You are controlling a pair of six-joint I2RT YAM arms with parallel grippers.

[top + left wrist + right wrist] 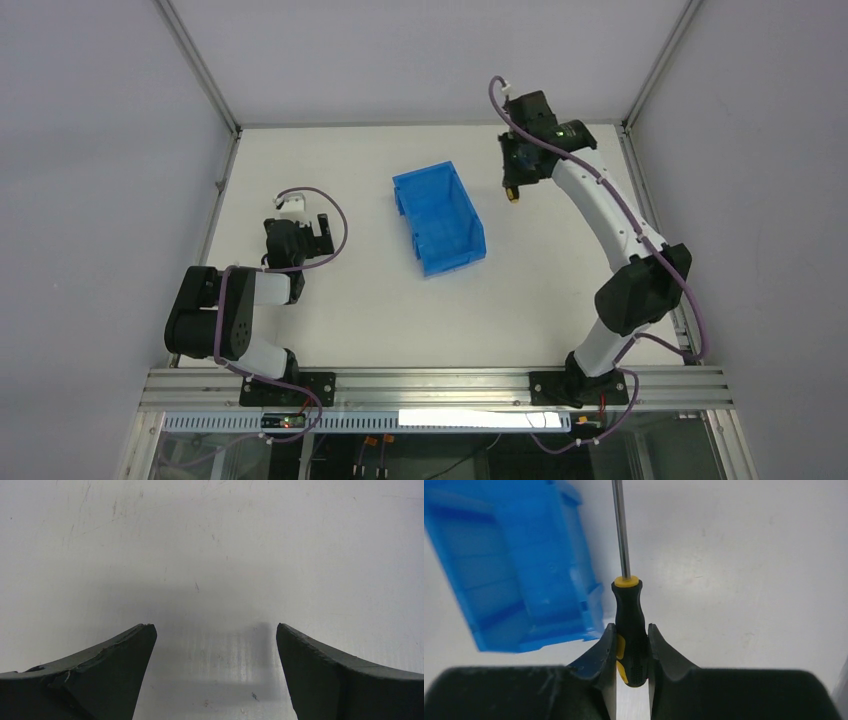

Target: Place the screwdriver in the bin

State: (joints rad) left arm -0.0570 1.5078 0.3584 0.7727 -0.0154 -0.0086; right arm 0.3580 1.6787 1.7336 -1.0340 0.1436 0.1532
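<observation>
At the bottom centre of the right wrist view, the right tool (631,626) is clenched on the screwdriver (629,605). Its two dark fingers (604,647) pinch the rear half of the black handle, one on each side, with a yellow inlay showing between them. Just beyond the fingers, the handle narrows to a yellow collar at mid-frame. From there the thin steel shaft runs straight up and out of the top edge, so the tip is not visible.

The screwdriver looks light, stiff and not fragile. The handle is the place to hold it because it is thicker, and its dotted patch should give some bite. The bare shaft is narrow and polished and would probably slip. The handle is rounded and all the length lies ahead of the grip, so it could swivel between the fingers if the wrist tips fast. A slow carry seems wise, and a short drop should do it no harm.

The bin (514,555), bright blue, fills the upper left of the same view. Its nearest corner lies just left of the handle and does not appear to touch it. The pale counter (749,555) spreads behind and to the right.

In the overhead view, the screwdriver hangs in the upper right of centre, just right of the bin and not yet over it.

In the left wrist view, the left tool (214,625) is released — fingers spread wide, with only scuffed counter between them.
</observation>
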